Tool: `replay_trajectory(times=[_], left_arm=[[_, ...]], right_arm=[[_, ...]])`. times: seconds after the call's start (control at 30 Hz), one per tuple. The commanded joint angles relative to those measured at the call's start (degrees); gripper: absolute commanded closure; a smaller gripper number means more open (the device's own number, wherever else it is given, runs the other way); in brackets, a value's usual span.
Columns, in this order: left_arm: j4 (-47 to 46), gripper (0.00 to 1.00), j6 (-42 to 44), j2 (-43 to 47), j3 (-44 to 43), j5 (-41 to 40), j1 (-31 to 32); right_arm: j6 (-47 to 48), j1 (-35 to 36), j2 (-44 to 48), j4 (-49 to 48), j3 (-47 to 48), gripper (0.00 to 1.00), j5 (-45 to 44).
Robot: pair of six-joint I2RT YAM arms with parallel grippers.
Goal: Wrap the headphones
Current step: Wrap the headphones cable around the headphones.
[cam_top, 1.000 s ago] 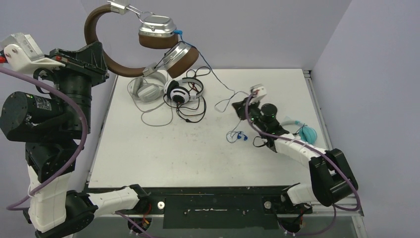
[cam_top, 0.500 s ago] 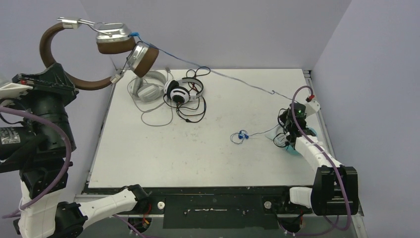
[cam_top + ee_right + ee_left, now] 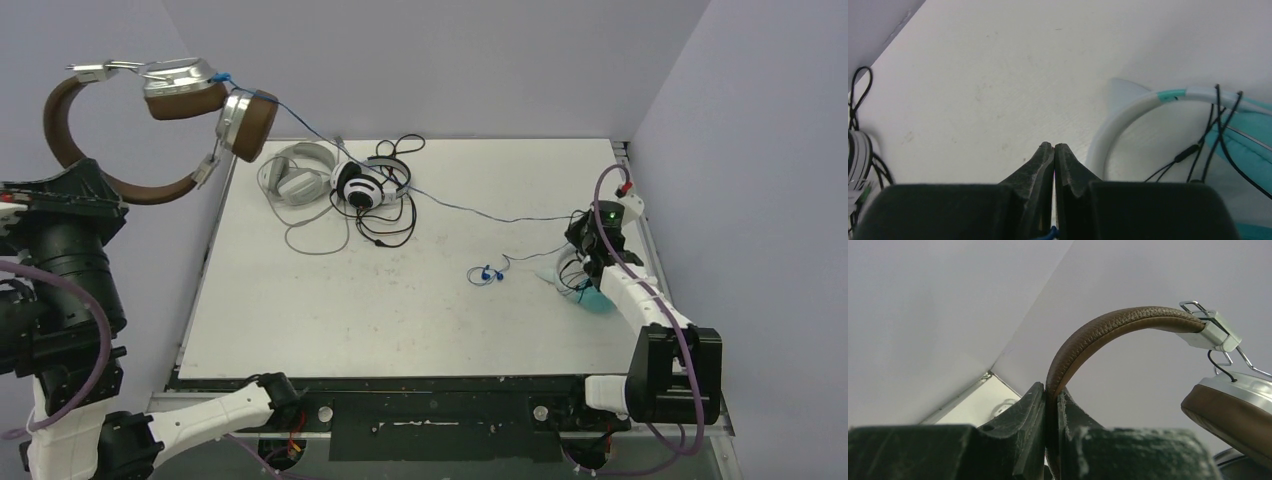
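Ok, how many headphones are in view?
4. Brown headphones held aloft in the left gripper, far left. Pale grey headphones and black-and-white headphones side by side on the table, far left. Teal headphones, partly hidden, beside the right gripper, which pinches the blue cable.

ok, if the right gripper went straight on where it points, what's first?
Likely bare table, just left of the teal headset's white band; nothing else shows in line, though depth is unclear.

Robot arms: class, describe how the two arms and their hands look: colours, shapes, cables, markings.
Both the left arm and right arm alternate bulky black cylindrical joints with white shell links. A purple cable loops along each. A green light glows on the right wrist. The left hand and right hand each have two black, tapering fingers.
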State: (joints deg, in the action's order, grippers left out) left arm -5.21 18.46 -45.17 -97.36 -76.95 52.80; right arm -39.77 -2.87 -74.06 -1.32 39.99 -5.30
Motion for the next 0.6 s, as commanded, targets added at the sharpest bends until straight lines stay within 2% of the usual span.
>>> replay_trajectory(times=[0.0,0.13,0.4,0.5,0.57], left_arm=[[14.3,1.00,-14.1,-4.6,1.1,3.0,2.9],[20.3,1.00,-23.3,-7.3,4.6,5.6,4.8],[28.7,1.00,-35.4,-12.1,8.0,11.3,4.8],[31.1,1.00,-37.3,-12.2,8.2,12.1,4.8],[32.1,1.00,-37.6,-12.1,7.5,11.9,4.8]], right_arm=[[8.1,4.1,2.0,-0.6,9.5,0.97,2.5],[14.0,8.0,2.1,6.8,25.1,1.00,-1.3],[21.0,9.7,-4.1,21.1,64.4,1.00,2.6],[21.5,9.8,-5.6,24.8,72.1,1.00,4.3],[20.3,9.8,-4.6,25.1,69.9,1.00,7.8]])
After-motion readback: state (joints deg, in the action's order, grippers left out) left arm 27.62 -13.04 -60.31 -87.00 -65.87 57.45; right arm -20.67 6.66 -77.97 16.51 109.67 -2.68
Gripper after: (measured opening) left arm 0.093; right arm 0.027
